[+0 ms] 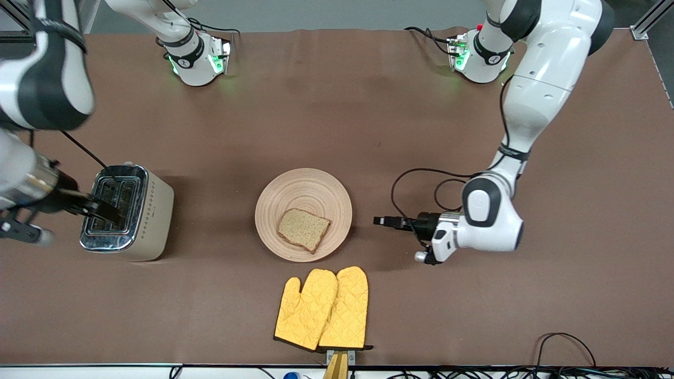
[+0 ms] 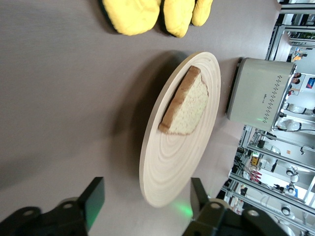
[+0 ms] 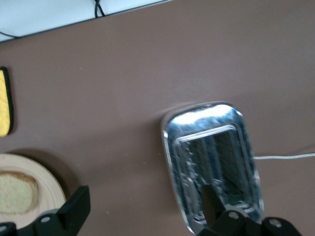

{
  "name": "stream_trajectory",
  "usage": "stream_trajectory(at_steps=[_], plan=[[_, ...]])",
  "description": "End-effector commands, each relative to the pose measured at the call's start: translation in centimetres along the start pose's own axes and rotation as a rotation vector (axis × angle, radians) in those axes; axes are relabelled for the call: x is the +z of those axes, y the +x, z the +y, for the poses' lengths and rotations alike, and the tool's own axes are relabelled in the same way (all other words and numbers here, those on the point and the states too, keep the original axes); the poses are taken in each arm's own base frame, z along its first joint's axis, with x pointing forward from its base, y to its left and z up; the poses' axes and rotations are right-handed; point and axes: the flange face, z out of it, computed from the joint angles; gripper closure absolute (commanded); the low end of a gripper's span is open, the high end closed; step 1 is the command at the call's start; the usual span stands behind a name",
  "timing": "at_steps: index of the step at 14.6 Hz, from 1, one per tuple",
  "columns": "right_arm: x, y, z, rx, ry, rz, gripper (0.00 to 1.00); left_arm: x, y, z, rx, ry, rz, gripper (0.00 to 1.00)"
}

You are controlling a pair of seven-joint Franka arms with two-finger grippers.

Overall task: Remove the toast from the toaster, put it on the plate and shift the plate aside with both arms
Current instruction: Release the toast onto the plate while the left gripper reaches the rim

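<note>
Toast lies flat on the plate, on the part of the plate nearer the front camera; one slice, speckled tan with a darker crust. In the left wrist view the toast shows well inside the plate's rim, touching no gripper.

Plate sits on the table about midway between the two arms' ends. Pair of yellow oven mitts lies side by side, nearer the front camera than the plate, just apart from its rim. Toaster stands toward the right arm's end of the table, well apart from the plate, slots facing up.

Left gripper is low over the table beside the plate, on the left arm's side, pointed at the plate's rim but not touching it. Its fingers are spread apart with nothing between them; the plate's edge lines up with the gap in the left wrist view.

Right gripper hangs over the toaster's slots. Its fingers are spread wide and hold nothing; the right wrist view looks down on the toaster's chrome top.
</note>
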Motion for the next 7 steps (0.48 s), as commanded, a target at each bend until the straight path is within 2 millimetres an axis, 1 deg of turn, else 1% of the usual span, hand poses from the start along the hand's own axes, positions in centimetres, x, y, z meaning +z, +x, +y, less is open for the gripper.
stream_trajectory(at_steps=[1, 2, 3, 5, 6, 7], plan=[[-3.7, -4.1, 3.2, -0.074, 0.015, -0.004, 0.00, 3.6, -0.2, -0.8, 0.039, -0.033, 0.047, 0.32], [-4.7, -4.7, 4.3, -0.066, 0.015, -0.009, 0.00, 5.0, -0.4, -0.7, 0.050, -0.040, 0.059, 0.35], [-6.0, -5.5, 4.7, -0.068, 0.016, -0.008, 0.00, 5.9, -0.6, -0.8, 0.058, -0.046, 0.069, 0.38], [-8.2, -6.5, 5.5, -0.090, 0.020, 0.012, 0.00, 6.4, -0.6, -1.7, 0.080, -0.051, 0.070, 0.45], [-8.7, -6.8, 5.7, -0.095, 0.020, 0.013, 0.00, 6.6, -0.6, -2.1, 0.099, -0.048, 0.067, 0.49], [-8.5, -6.9, 5.6, -0.098, 0.016, 0.005, 0.00, 6.8, -0.7, -2.4, 0.110, -0.048, 0.066, 0.53]])
